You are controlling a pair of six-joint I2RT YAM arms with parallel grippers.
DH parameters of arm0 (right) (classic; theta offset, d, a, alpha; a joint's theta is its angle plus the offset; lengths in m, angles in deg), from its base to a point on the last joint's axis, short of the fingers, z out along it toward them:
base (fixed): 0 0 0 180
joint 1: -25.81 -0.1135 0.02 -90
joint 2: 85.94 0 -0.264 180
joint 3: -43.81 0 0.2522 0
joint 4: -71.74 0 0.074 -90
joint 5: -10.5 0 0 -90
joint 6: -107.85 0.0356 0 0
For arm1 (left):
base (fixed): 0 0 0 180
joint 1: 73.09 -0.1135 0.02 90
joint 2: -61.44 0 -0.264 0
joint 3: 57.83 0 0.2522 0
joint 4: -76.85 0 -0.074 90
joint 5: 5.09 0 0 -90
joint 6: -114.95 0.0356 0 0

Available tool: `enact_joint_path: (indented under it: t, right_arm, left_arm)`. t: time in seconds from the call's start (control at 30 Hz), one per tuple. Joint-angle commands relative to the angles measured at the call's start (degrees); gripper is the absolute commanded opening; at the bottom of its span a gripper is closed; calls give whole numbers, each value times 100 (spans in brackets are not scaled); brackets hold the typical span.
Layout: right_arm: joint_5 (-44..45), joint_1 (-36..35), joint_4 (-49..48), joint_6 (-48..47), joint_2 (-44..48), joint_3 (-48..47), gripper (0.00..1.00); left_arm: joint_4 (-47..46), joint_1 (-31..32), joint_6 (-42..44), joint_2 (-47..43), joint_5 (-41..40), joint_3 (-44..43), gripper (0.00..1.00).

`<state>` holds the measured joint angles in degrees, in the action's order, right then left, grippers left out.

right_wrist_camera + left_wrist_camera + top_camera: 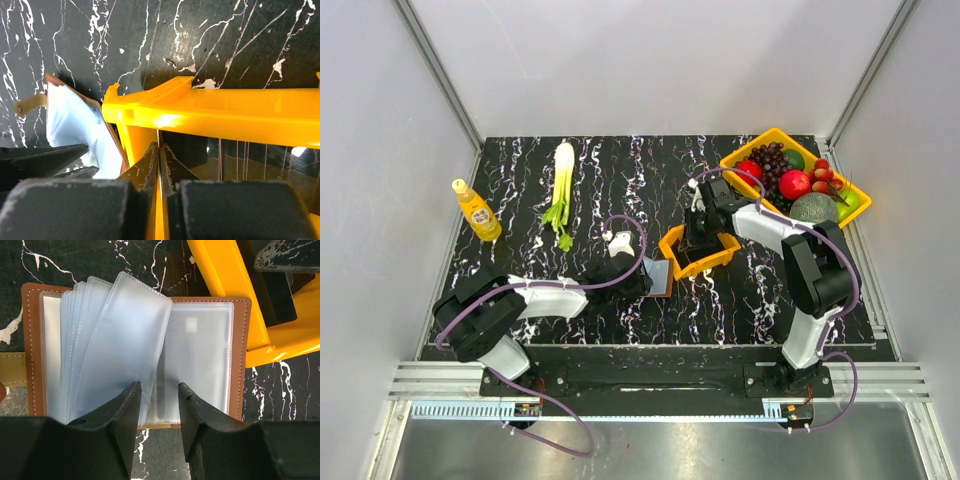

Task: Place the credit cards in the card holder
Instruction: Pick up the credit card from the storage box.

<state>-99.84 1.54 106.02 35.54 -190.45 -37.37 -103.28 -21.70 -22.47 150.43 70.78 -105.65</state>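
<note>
My left pincer (159,390) stands open over the lower edge of the card holder (200,355), mid-frame, its clear sleeves fanned. My right pincer (159,149) pinches a credit card (159,136) inside the orange bin (215,112). The card is edge-on, a mere sliver, its face hidden.

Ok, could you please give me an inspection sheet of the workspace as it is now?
Surface: black marbled table.
Job's things: card holder lying open, clear sleeves fanned; one thin credit card, seemingly, upright in the orange bin.
Clutter: fruit basket, leafy vegetable, yellow bottle.
Grippers: left gripper open over the sleeves; right gripper closed on that credit card.
Cables: purple cables looped along both arms.
Surroundings: white walls.
</note>
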Motion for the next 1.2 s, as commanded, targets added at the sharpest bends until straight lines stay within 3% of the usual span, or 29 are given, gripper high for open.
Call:
enact_joint_path:
  t: [0.0,0.27,0.57,0.83,0.93,1.17]
  right_arm:
    - [354,-209,76,-178,149,-70,1]
    - [1610,-587,-329,-617,1458,141,0]
    - [2955,-1176,111,-838,1504,-43,0]
    - [4563,-1984,84,-277,1618,-79,0]
    - [4320,-2002,84,338,1767,44,0]
    - [2845,-1994,-494,1587,1908,641,0]
  left_arm:
    - [431,-51,101,207,112,58,40]
    - [405,-121,66,136,121,163,40]
    - [440,-165,75,48,103,198,40]
    - [484,-183,31,-101,7,277,40]
    - [484,-183,31,-329,-72,365,40]
    - [580,-191,40,-874,-274,550,44]
